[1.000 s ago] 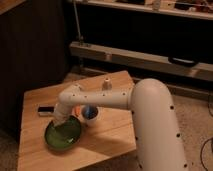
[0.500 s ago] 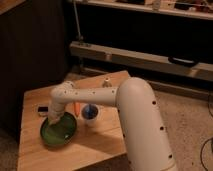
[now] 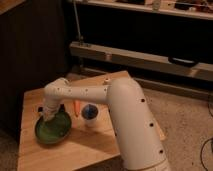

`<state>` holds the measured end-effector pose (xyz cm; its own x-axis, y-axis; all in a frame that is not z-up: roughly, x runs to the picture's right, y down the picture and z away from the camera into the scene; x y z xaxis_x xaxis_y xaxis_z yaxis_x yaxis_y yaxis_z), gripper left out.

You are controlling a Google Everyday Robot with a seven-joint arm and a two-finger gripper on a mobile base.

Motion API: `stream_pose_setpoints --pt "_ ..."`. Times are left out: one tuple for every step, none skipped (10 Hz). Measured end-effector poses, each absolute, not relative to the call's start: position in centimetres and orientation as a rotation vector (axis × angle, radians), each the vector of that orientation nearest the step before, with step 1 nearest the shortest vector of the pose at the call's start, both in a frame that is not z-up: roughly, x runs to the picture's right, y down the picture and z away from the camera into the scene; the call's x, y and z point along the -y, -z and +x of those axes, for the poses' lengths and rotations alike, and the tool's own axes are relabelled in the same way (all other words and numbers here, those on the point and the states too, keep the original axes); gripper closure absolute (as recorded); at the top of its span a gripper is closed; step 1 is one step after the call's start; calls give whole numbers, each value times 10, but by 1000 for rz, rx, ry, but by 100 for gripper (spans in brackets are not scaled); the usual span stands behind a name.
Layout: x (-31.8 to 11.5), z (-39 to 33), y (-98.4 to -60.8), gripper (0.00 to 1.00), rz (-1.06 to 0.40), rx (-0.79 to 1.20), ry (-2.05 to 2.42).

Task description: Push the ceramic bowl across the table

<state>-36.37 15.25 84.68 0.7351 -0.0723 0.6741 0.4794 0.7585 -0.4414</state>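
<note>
We saw the gripper (image 3: 50, 118) down at the far rim of the ceramic bowl (image 3: 52, 129), reaching in from the right across the table (image 3: 90, 147). We couldn't tell whether it was apart or together; the arm's wrist hid it. The bowl sat on the left part of the table, near the left edge. Just to its right stood a small white cup (image 3: 89, 113) with blue inside, and an orange thing (image 3: 76, 107) lay beside the cup, behind the bowl.
</note>
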Motion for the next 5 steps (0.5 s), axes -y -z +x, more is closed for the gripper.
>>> stream_pose_setpoints --pt "-149 -367 -848 100 -644 684 326" --pt "-142 -370 -851 100 -641 680 320" --pt "-135 -370 -858 100 -637 667 313" --pt "-133 -370 -862 100 -634 658 312" --pt "-128 -369 -867 100 -629 649 303"
